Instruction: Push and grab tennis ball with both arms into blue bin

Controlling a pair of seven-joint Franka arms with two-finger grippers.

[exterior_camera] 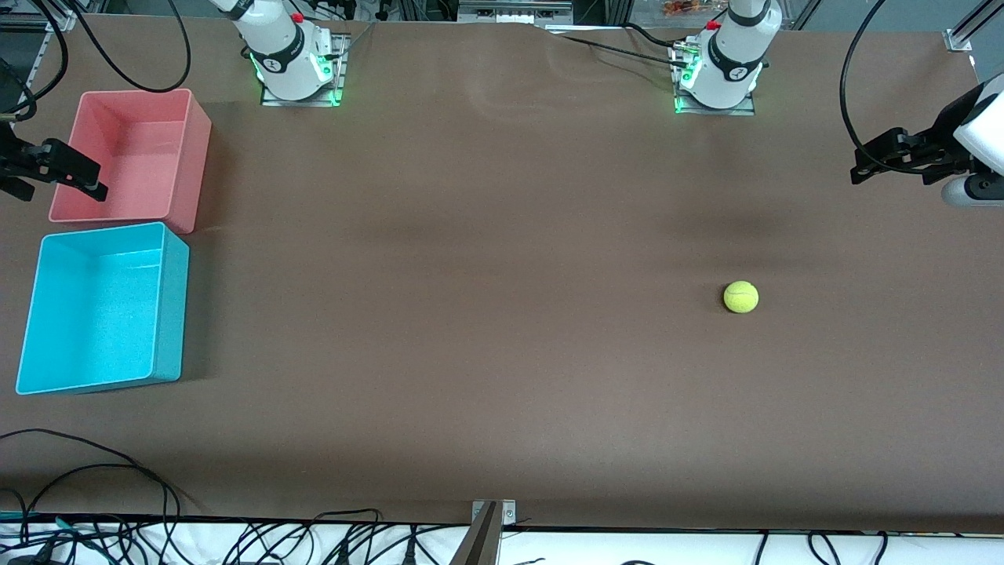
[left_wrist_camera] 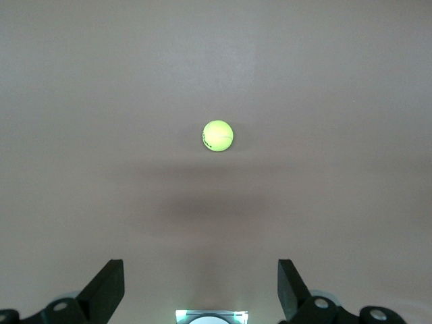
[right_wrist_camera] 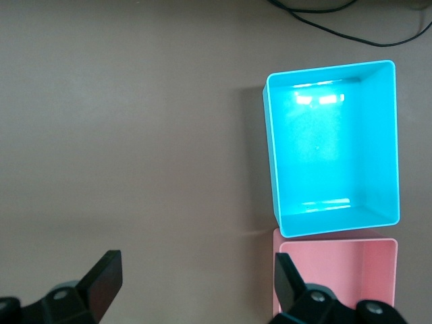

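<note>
Tennis ball (exterior_camera: 740, 297) alone on table (exterior_camera: 471, 314), both end effectors raised, open

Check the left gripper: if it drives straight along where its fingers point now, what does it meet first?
Probably bare table. The open left gripper points down at the brown surface short of the tennis ball, which lies farther along that line; depth is hard to judge.

Open desk (exterior_camera: 502, 314) is seen on every side of the tennis ball (exterior_camera: 740, 297); nothing stands between it and the blue bin (exterior_camera: 169, 306) at the right arm's end. The pink bin (exterior_camera: 192, 157) stands just beside the blue bin, farther from the front camera.
</note>
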